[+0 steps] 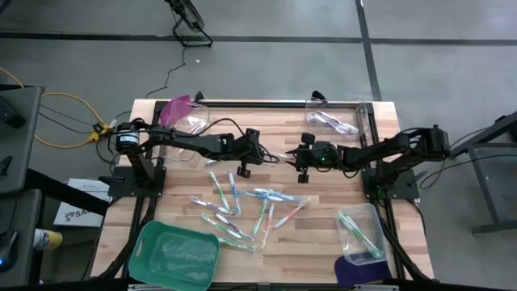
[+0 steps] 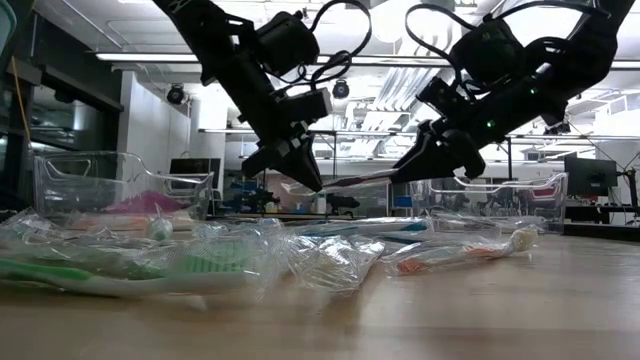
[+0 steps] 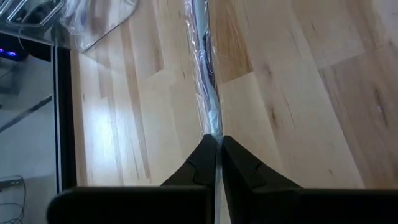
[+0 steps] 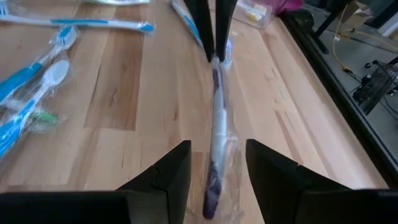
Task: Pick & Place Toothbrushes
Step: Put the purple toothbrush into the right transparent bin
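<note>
A wrapped toothbrush (image 4: 217, 118), white with purple, hangs in the air above the table's middle (image 1: 279, 155) between my two grippers. My left gripper (image 3: 217, 140) is shut on one end of it. My right gripper (image 4: 216, 162) is open, with one finger on either side of the other, purple end (image 4: 211, 193); a gap shows on both sides. Several more wrapped toothbrushes (image 1: 242, 206), green, blue and pink, lie flat on the wood nearer the front edge. My left gripper pinches the end of the toothbrush's clear wrapper (image 3: 213, 127) between its two fingertips. The fingers (image 2: 312, 180) slant down from the table's left, in line with the brush. The brush is lifted clear of the table and runs about level toward my right gripper.
A clear bin with a pink lid (image 1: 182, 113) stands at the far left, and a clear bin holding toothbrushes (image 1: 339, 121) at the far right. Another clear bin with green brushes (image 1: 359, 230) is at the near right, and a green tray (image 1: 174, 255) at the near left.
</note>
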Controlling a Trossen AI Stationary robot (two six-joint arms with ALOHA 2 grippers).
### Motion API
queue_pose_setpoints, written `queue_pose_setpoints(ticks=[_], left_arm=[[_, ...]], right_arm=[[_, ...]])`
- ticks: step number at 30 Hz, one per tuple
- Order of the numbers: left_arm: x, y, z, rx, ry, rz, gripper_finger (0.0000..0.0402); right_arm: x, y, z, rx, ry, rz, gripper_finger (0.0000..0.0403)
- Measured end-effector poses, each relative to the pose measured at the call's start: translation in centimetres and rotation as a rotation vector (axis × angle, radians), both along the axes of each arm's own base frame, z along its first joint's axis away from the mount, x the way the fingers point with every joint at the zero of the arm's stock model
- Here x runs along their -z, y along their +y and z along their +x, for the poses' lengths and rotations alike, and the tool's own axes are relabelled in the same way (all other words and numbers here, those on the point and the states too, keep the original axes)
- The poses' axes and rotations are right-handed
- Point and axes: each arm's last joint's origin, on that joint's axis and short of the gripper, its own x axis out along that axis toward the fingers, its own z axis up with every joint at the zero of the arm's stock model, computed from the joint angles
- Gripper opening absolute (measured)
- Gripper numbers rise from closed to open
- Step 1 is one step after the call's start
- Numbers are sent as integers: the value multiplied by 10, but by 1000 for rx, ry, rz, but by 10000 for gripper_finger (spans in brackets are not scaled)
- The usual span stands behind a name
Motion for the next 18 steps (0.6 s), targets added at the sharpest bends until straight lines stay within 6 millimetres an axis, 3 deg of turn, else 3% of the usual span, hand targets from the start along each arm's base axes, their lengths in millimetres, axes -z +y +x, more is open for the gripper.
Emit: queue_pose_setpoints(ticks=[5,15,18], left_arm=[[0,0,0,0,1,0,6],[0,0,0,0,4,-4,6],[0,0,0,0,4,-5,10]], right_arm=[[0,0,0,0,-3,0,129],[0,0,0,4,1,-7,20],[0,0,0,9,0,-9,20]])
